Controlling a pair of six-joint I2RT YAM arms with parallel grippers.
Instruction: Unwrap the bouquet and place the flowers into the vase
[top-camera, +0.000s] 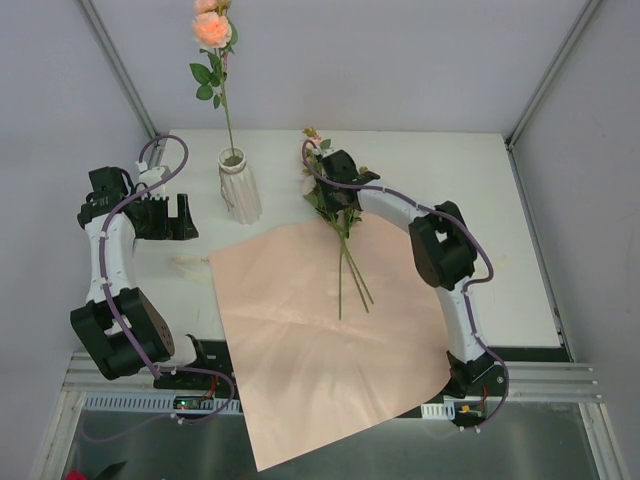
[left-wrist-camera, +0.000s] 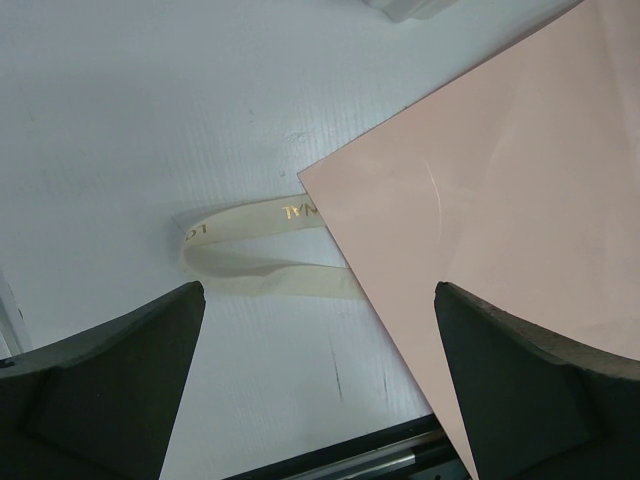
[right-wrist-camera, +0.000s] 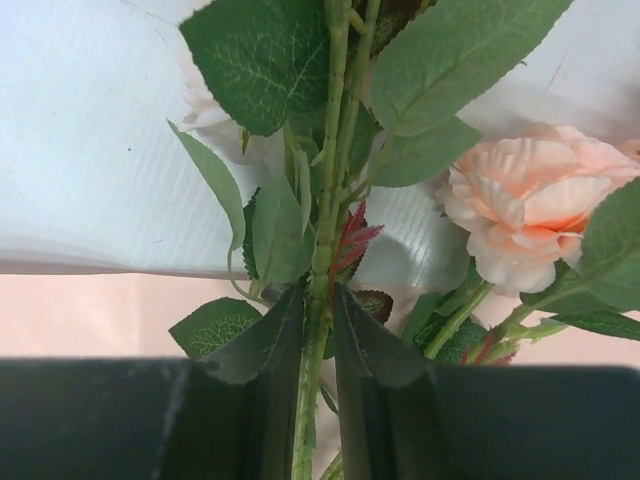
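Note:
One peach-pink rose (top-camera: 213, 30) stands in the white ribbed vase (top-camera: 240, 190) at the back of the table. The other flowers (top-camera: 345, 250) lie across the far edge of the unfolded pink paper (top-camera: 320, 350). My right gripper (top-camera: 338, 205) is down over them. In the right wrist view it (right-wrist-camera: 318, 300) is shut on one green stem (right-wrist-camera: 330, 200), with leaves around the stem and a rose bloom (right-wrist-camera: 525, 215) to the right. My left gripper (top-camera: 170, 215) is left of the vase; its wrist view shows it (left-wrist-camera: 320, 300) wide open and holding nothing.
A cream ribbon (left-wrist-camera: 250, 245) lies loose on the white table beside the paper's left corner (left-wrist-camera: 500, 200), and it also shows in the top view (top-camera: 190, 265). The paper overhangs the table's near edge. Grey walls close in both sides.

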